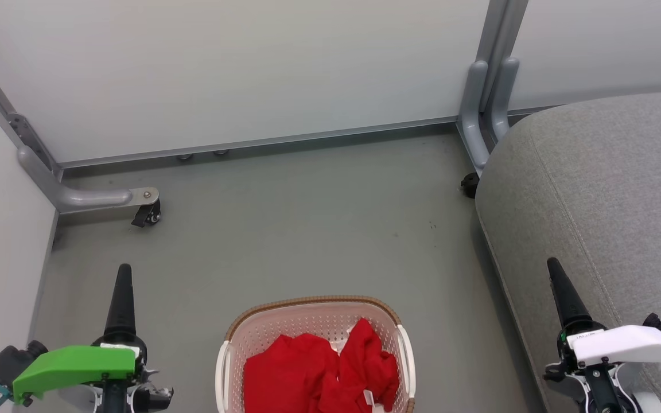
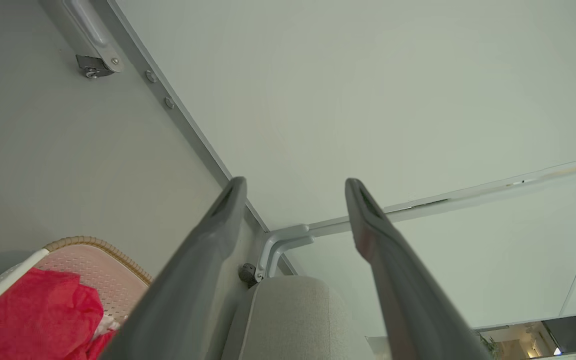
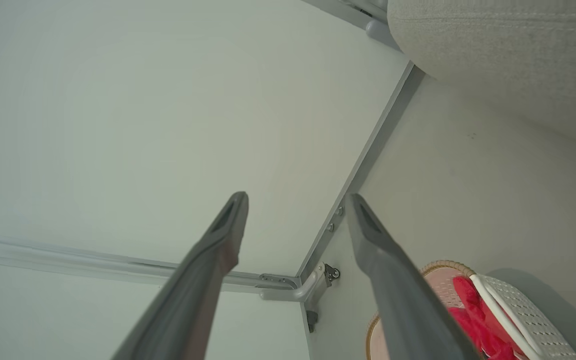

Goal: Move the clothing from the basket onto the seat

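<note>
The red clothing [image 1: 322, 373] lies crumpled in the cream basket [image 1: 313, 304] on the floor at the bottom middle of the head view. The grey seat [image 1: 600, 189] fills the right side. My left gripper [image 1: 123, 269] hangs left of the basket, apart from it; in the left wrist view its fingers [image 2: 228, 210] stand apart with nothing between, so the left gripper [image 2: 295, 187] is open. My right gripper [image 1: 553, 265] hovers over the seat near its left edge, right of the basket; the right gripper [image 3: 295, 200] is open and empty too. The clothing [image 2: 33, 315] and basket [image 3: 518, 305] show at the wrist views' lower corners.
White partition panels [image 1: 238, 69] close off the back and left. Their grey feet with castors [image 1: 147, 215] stand on the grey floor [image 1: 307, 223], and a grey post [image 1: 485, 92] rises beside the seat's back corner.
</note>
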You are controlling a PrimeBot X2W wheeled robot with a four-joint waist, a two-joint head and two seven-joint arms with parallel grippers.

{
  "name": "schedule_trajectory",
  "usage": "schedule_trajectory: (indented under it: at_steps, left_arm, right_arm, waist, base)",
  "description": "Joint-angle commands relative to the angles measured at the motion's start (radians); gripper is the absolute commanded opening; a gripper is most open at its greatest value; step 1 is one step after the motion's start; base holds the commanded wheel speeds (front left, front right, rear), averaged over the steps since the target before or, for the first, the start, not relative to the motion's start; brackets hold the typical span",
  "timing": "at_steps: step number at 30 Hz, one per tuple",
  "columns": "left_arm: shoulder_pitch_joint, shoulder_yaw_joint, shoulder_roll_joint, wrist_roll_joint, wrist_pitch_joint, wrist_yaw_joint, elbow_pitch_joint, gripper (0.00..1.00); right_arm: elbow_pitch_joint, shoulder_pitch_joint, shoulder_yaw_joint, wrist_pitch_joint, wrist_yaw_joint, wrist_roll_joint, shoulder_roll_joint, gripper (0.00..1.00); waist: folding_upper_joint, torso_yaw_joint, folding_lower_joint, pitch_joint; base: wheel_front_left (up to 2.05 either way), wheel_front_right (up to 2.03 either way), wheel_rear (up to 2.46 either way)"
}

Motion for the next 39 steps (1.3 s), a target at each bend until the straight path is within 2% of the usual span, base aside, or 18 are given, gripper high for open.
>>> schedule_trajectory:
  at_steps: [1, 23, 39]
  left_arm:
    - [-0.024, -0.006, 0.006, 0.051, -0.013, 0.008, -0.025, 1.0]
    - [-0.021, -0.076, 0.009, 0.48, -0.089, 0.074, -0.038, 1.0]
    - [-0.024, -0.11, 0.011, 0.698, -0.136, 0.102, -0.04, 1.0]
  right_arm:
    - [-0.024, -0.018, 0.006, -0.012, 0.0, -0.041, -0.01, 1.0]
    - [-0.076, -0.016, 0.059, -0.089, 0.0, -0.389, -0.013, 1.0]
    - [-0.093, -0.003, 0.085, -0.136, 0.0, -0.58, -0.015, 1.0]
  waist:
    - [0.0023, 0.0, 0.0, 0.0]
    - [0.0042, 0.002, 0.0, -0.006]
    - [0.0056, 0.005, 0.0, -0.007]
  base:
    - [0.0, 0.0, 0.0]
    - [0.0, 0.0, 0.0]
    - [0.0, 0.0, 0.0]
